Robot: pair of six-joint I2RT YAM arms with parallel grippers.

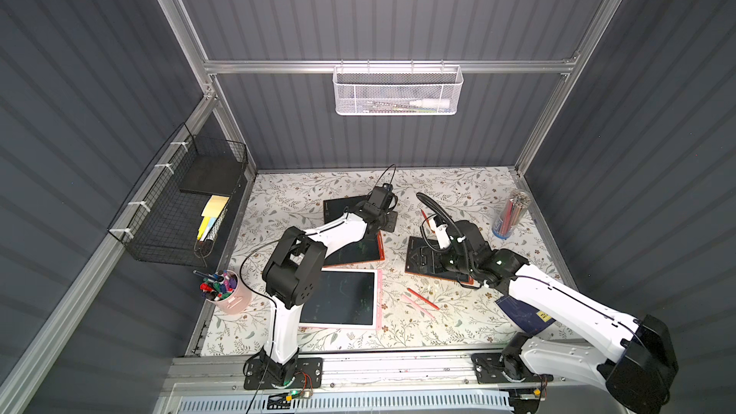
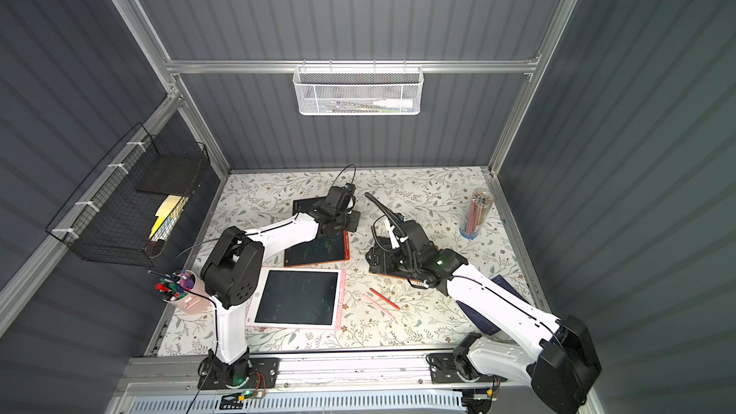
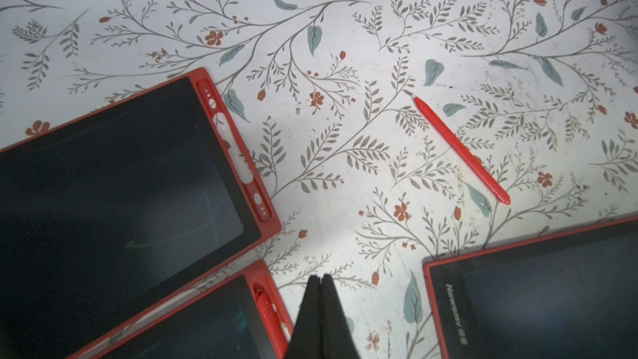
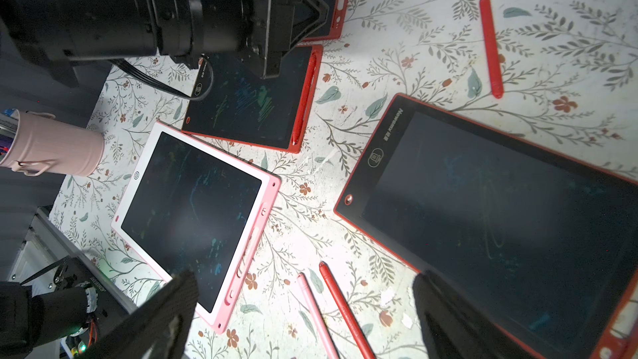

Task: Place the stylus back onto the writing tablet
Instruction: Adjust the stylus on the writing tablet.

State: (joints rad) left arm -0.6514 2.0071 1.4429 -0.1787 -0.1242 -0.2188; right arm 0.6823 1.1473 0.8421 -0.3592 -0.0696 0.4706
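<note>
The flowered bench carries a pink tablet near its front edge and a red tablet farther back on the right side. The right gripper hangs over this red tablet, its fingers wide apart and empty. The left gripper is pressed together on nothing. A red stylus and a pink stylus lie side by side on the bench, between the two tablets.

A slim red stylus lies flat and loose on the flowered tabletop, between a red-framed writing tablet with an empty side slot and a second red-framed tablet, touching neither.
</note>
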